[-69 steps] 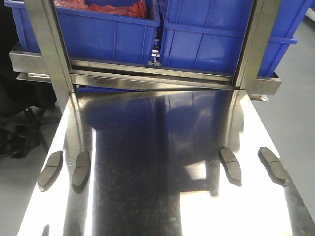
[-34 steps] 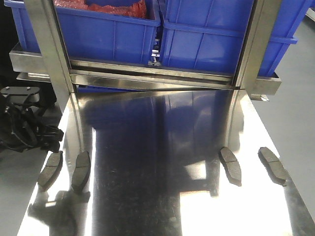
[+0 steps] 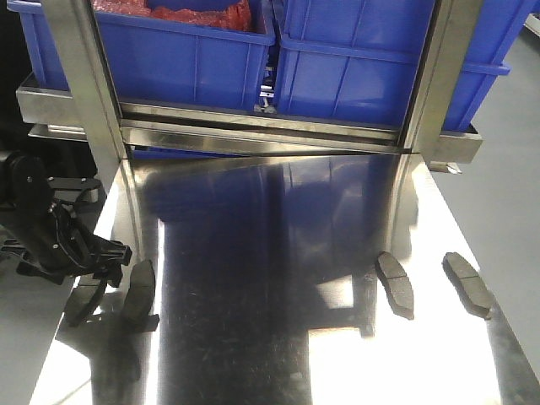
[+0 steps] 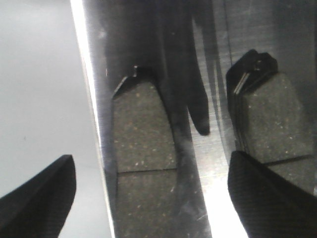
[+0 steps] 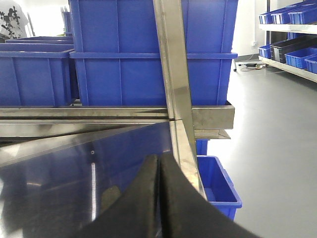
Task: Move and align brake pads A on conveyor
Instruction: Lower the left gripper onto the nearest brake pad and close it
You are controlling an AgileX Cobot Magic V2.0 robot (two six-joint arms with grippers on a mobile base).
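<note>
Left fingers: spread wide, pinching nothing. In the wrist view one tip (image 4: 39, 198) sits lower left, off the desk edge, and the other sits lower right.
Left arm: lower left of the front view (image 3: 51, 240), hanging over the outermost pad (image 3: 83, 302).
Right fingers: pressed together (image 5: 146, 203) and empty, pointing toward the blue bins (image 5: 124, 54) at the top of the frame.
Pads: all four lie on the shiny steel desk (image 3: 270, 253). The outermost pad and its neighbour (image 3: 139, 291) are at lower left. The other two (image 3: 395, 284) (image 3: 468, 284) are at the right, well apart from the first pair.
Conveyor belt: not in any view, so I cannot say where it lies.
Done: nothing, as I read it. No pad is off the desk.
Left: all four pads need lifting, carrying and lining up. I judge this to be the approach for the first pick.
Watch: the neighbour lies just beside the target, and my inner tip looks to sit over it.
</note>
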